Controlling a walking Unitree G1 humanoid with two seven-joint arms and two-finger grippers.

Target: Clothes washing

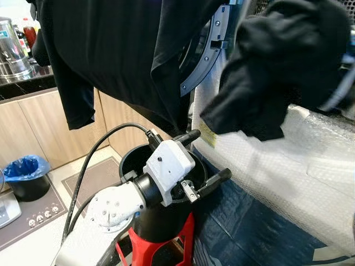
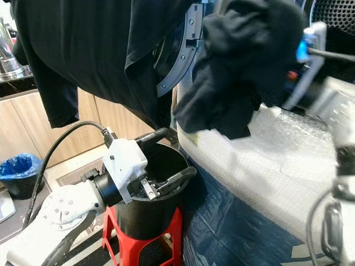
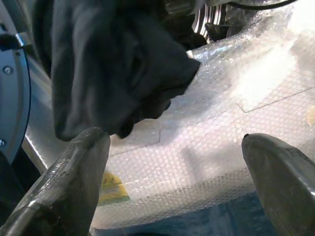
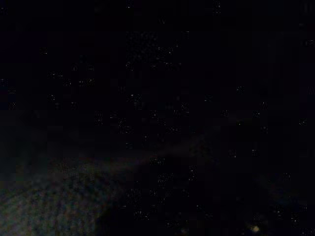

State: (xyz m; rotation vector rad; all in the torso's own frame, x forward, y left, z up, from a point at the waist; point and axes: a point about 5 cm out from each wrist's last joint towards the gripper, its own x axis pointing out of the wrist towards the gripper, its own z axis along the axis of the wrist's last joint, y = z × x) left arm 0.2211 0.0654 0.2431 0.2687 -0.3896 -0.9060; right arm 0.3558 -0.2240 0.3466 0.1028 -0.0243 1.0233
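My left gripper (image 1: pixel 208 158) gapes empty above the black bucket (image 2: pixel 166 166); my right's grip on the bunched black garment (image 1: pixel 277 66) I cannot tell. No writing is legible.

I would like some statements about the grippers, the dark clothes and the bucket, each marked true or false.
1. The left gripper is open and holds nothing. True.
2. The black bucket stands on a blue stool. False: the stool is red.
3. The washing machine is wrapped in bubble wrap. True.
4. The bunched dark garment lies inside the bucket. False: it is held up near the right arm, above the wrapped machine.
5. A bin with a blue bag stands by the wooden cabinets. True.
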